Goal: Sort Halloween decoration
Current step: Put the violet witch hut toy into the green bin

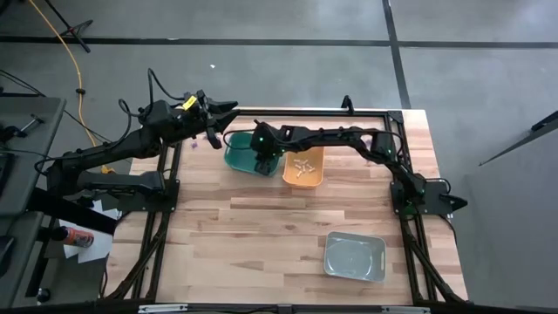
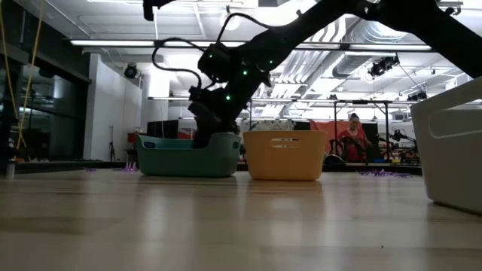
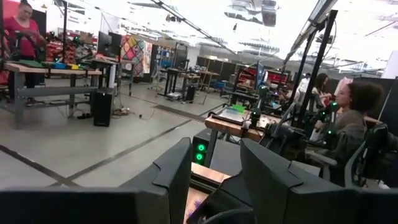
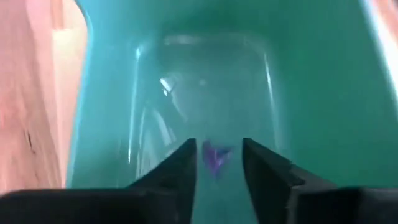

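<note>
The right claw (image 4: pixel 217 163) is filling the bottom of the right wrist frame, its two dark fingers (image 4: pixel 180 168) standing narrowly apart, and a small purple trinket (image 4: pixel 215 158) is showing in the gap between them; whether the fingers are still touching it cannot be told. The trinket is sitting low inside the green bin (image 4: pixel 311 74), against its pale glossy floor. In the high view the same claw (image 1: pixel 261 162) is reaching down into the green bin (image 1: pixel 237 155) near the upper middle of the frame, with the orange bin (image 1: pixel 305 166) touching that bin's right side and holding several whitish trinkets (image 1: pixel 302 168). A few purple trinkets (image 1: pixel 193 144) are lying loose on the tabletop (image 1: pixel 261 235) just left of the green bin. The grey bin (image 1: pixel 355 257) is sitting well apart at the lower right. The left claw (image 1: pixel 220 112) is hovering at the tabletop's upper left edge, its fingers (image 3: pixel 177 174) parted and holding nothing.
</note>
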Controlling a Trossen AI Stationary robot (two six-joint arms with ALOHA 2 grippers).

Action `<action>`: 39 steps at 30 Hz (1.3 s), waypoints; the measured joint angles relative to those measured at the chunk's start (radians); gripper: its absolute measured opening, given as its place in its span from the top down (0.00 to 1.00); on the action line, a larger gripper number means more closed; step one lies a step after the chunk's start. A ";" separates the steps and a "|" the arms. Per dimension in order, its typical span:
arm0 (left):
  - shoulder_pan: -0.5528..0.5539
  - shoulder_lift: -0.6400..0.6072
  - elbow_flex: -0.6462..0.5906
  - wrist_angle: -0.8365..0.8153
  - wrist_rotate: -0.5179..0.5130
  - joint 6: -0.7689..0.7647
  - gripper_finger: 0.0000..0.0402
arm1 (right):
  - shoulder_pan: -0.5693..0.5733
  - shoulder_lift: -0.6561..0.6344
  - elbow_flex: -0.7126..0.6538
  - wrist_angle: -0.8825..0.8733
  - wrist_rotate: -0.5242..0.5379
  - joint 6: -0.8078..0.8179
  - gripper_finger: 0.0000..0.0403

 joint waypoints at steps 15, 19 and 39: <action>0.000 0.000 0.000 -0.021 0.000 0.001 0.68 | -0.112 -0.285 -0.001 -0.371 -0.072 -0.208 0.51; 0.000 0.000 0.000 -0.034 0.000 0.014 0.68 | -0.163 -0.397 -0.070 -0.488 -0.127 -0.201 0.51; 0.000 0.027 0.000 -0.146 0.018 0.078 0.68 | -0.151 -1.149 -0.980 0.610 -0.239 0.211 0.51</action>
